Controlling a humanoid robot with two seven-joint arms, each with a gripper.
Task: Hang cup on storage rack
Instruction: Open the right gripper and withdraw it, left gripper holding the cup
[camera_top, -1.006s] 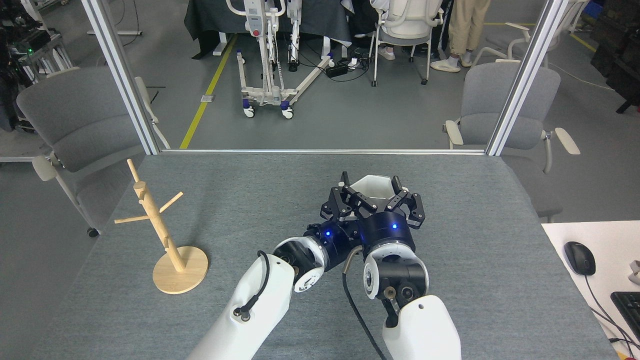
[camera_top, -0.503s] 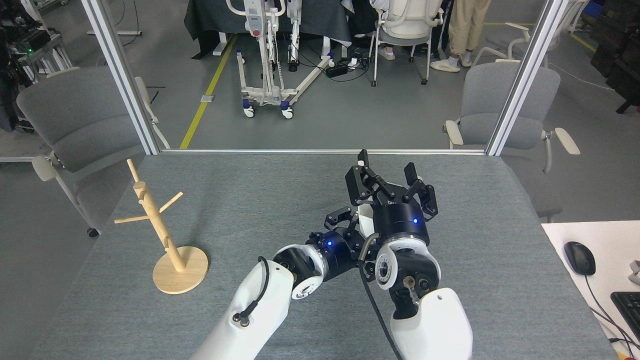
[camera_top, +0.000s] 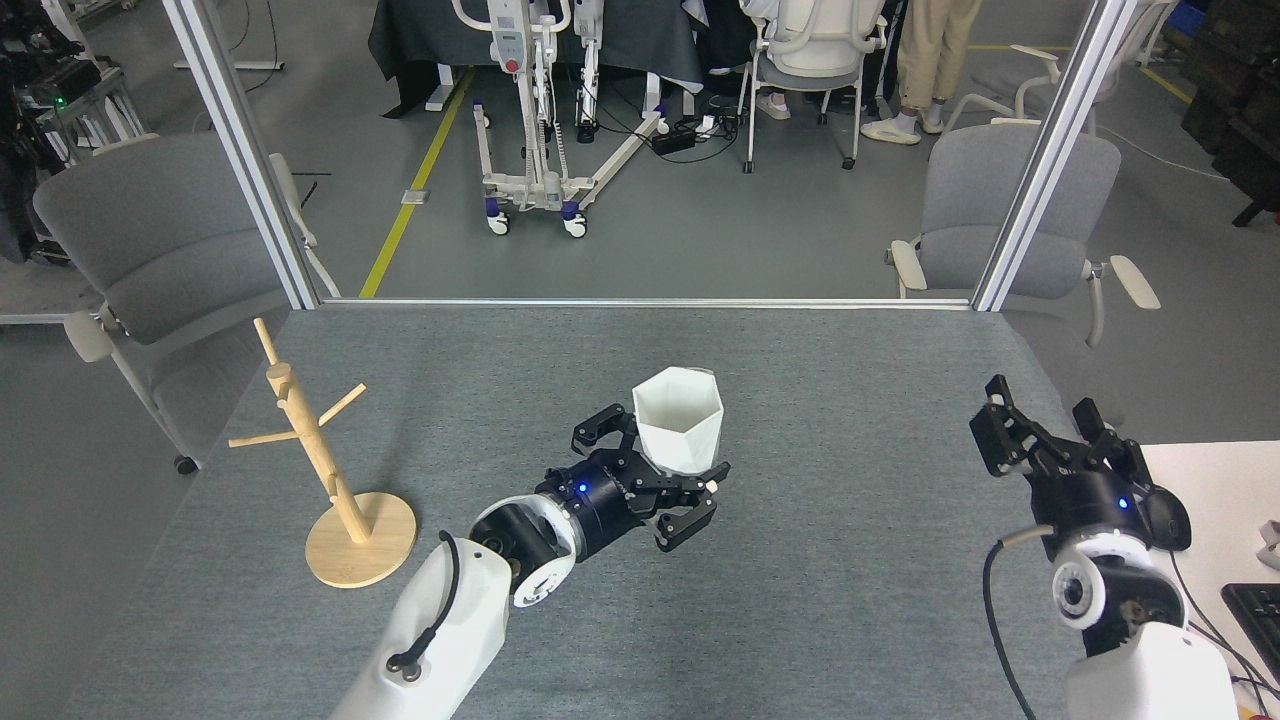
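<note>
a: since a second ago both arms have parted. then the two grippers sat bunched together mid-table around the matte white faceted cup (camera_top: 679, 421) with the hexagonal rim; now the right gripper (camera_top: 1045, 425) has swung far out to the right edge of the grey felt-covered table (camera_top: 850, 600), beside the white desk (camera_top: 1200, 470), and it carries nothing.

b: and the cup went with the left one?

a: yes. the left gripper (camera_top: 655, 470) has pulled back toward the left and nearer the robot, and the cup sits in it, mouth up and tipped slightly to the right. black fingers (camera_top: 604, 424) reach around its lower part from the left and from below, closed against it.

b: the right gripper's fingers?

a: spread apart, with clear gap between the two black prongs, nothing between them.

b: where is the cup relative to the rack?

a: well apart. the light wooden mug tree (camera_top: 318, 455), with its round disc base, slanted pole and thin angled pegs, stands near the table's left edge, same spot as before. the cup is around the table's middle, to the right of it, with bare felt between.

b: anything on the pegs?

a: they are bare. behind the table run two aluminium frame posts (camera_top: 240, 150), with a grey office chair (camera_top: 150, 240) on either side beyond them. a black computer mouse (camera_top: 1160, 515) lies on the white desk, partly behind the right arm.
</note>
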